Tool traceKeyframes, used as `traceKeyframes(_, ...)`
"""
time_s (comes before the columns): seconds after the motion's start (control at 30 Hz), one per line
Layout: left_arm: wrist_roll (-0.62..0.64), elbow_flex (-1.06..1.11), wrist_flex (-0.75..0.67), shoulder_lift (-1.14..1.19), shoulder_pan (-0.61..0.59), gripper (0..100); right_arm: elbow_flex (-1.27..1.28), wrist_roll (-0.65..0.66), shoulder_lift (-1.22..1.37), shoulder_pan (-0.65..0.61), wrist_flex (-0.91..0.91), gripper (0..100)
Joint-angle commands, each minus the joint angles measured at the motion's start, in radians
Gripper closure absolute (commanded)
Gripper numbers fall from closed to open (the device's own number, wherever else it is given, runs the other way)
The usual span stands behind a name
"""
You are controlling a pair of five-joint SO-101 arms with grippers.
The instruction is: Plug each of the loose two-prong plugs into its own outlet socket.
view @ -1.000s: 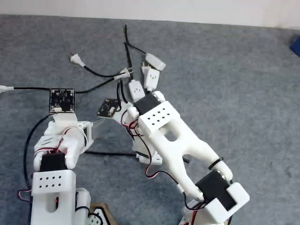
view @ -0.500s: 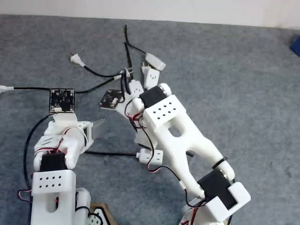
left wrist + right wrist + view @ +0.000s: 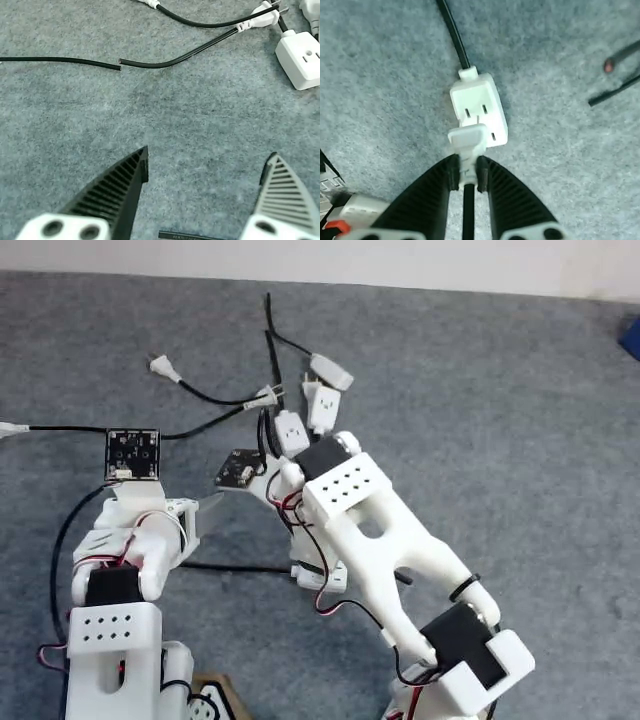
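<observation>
**Item 1: right gripper** [image 3: 467, 161]. Fingers clenched on a white two-prong plug [image 3: 468, 141], gripped by its rear body. The plug's black cord runs back between the fingers.

**Item 2: outlet socket** [image 3: 476, 102]. White block lying flat on the grey table [image 3: 380, 75], just ahead of the right fingertips. The held plug's head is held just off its slotted face, at the end nearest the fingers. The prongs are not seated. A black socket cord [image 3: 452, 30] leaves from the far end, away from the fingers.

**Item 3: left gripper** [image 3: 209, 153]. Released, fingers [image 3: 122, 182] spread wide with bare table between them, nothing grasped.

**Item 4: loose plug** [image 3: 261, 16]. White, on a black cord, lying well ahead of the left fingertips, off toward the grey finger's side.

**Item 5: cut cord ends** [image 3: 120, 64]. Two black ends, nearly meeting, ahead of the black finger.

**Item 6: far plug** [image 3: 160, 365]. White, lying on the table well beyond both sets of fingers.
</observation>
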Motion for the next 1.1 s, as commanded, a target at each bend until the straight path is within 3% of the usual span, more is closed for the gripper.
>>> traceKeyframes(0.0, -0.009, -0.004, -0.021, -0.008, -0.007, 64, -0.004, 0.008, -0.047, -0.016, -0.012, 99.2)
traceKeyframes(1.07, -0.009, -0.004, -0.020, -0.008, -0.007, 64, -0.093, 0.031, 0.061, -0.010, 0.001, 99.2)
